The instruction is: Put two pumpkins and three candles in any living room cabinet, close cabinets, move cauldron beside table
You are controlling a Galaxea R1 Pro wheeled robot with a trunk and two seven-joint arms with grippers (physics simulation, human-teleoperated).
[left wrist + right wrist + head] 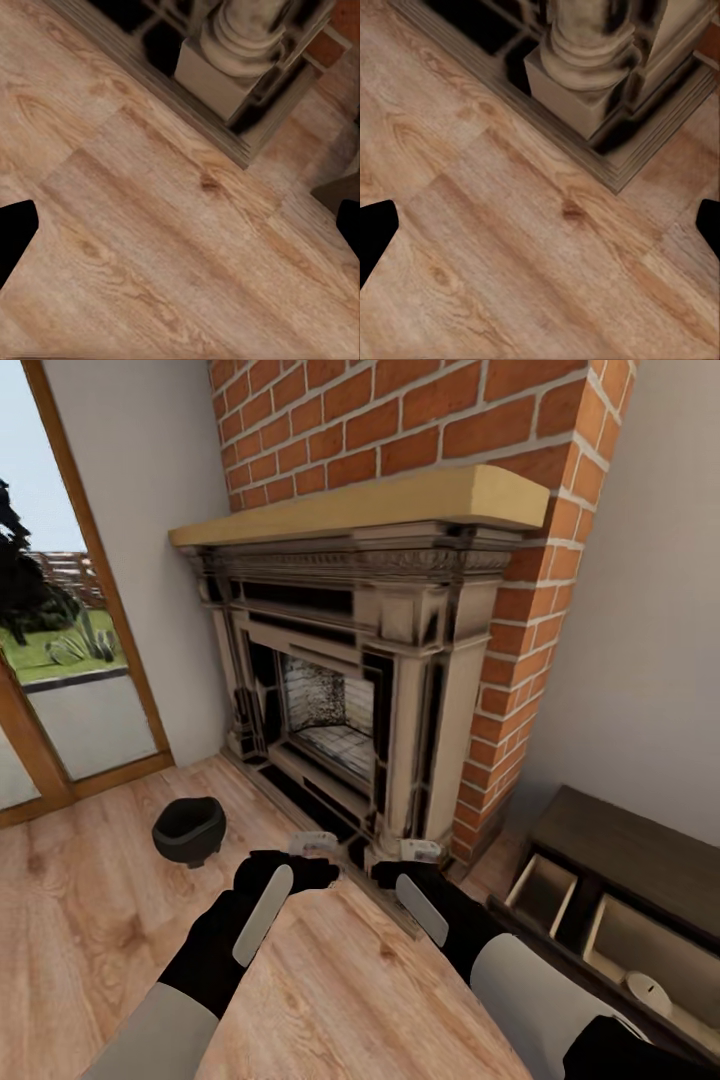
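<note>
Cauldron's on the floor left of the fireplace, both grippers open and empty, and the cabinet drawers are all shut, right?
Not quite: in the head view the cabinet has drawers pulled open. The cauldron does sit left of the fireplace, with both grippers open and empty.

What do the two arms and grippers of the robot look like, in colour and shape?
In the head view, both arms have light grey upper segments and matte black forearms. Each forearm bears a long, pale grey oval plate. The left gripper and the right gripper end in small pale grey parts. In both wrist views, the fingertips appear plain black. No cables show.
</note>
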